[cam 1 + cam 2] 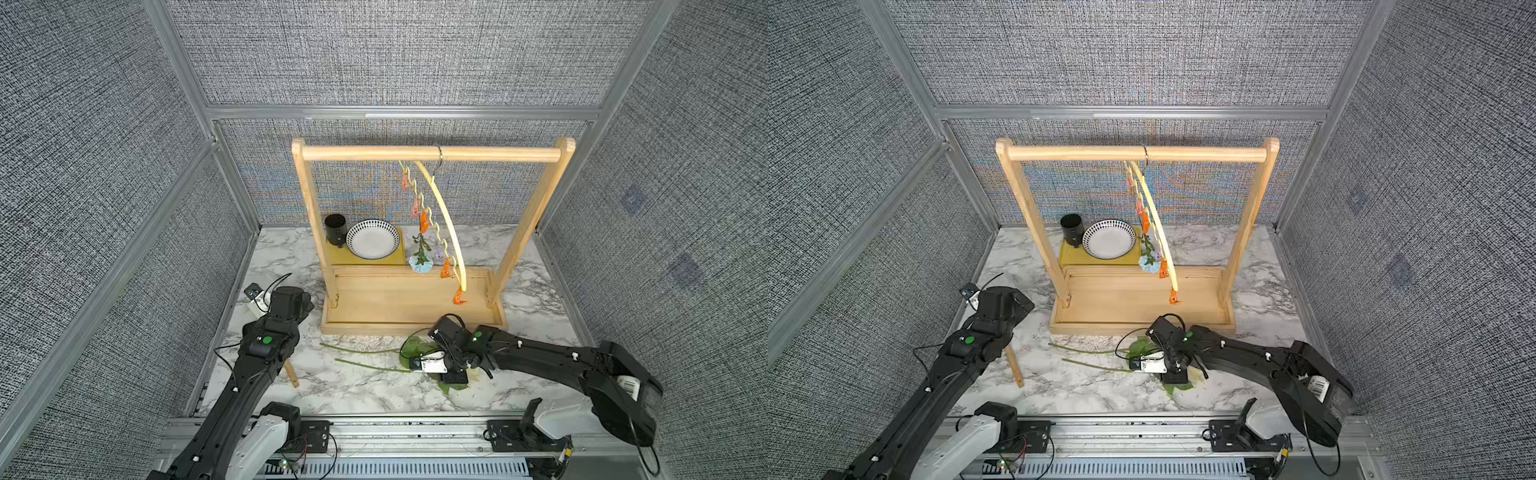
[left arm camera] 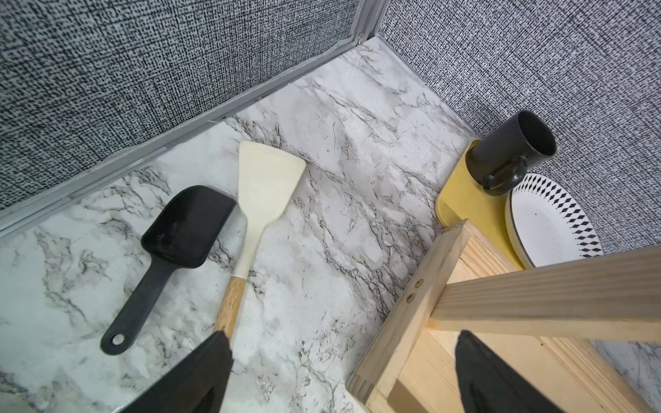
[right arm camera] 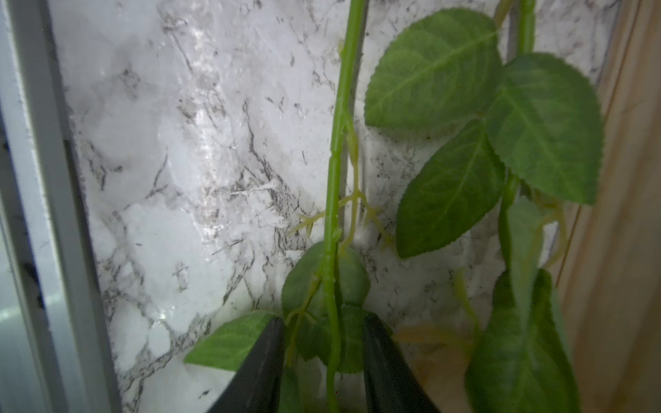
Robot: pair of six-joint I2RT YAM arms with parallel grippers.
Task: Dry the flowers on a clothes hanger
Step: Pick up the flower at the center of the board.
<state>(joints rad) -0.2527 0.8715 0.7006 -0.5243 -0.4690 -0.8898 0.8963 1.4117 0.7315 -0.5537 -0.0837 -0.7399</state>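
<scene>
The right jaws straddle a smooth green stem (image 3: 333, 171), not pinching, among serrated leaves (image 3: 429, 71), six o'clock of the wooden rack (image 1: 428, 153); left jaws spread wide at nine.

Grey woven walls (image 1: 395, 50) enclose a marble tabletop (image 1: 374, 395).

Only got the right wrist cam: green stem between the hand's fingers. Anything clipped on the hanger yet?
Observer: One. A blue flower hangs head down from an orange clip about midway along the hanger.
Operator: Left hand busy?
Observer: No. The left hand is open and empty, above the table by the wooden rack's corner.
Operator: Free clip close to me?
Observer: The lowest orange clip, at the hanger's near end, holds nothing.
</scene>
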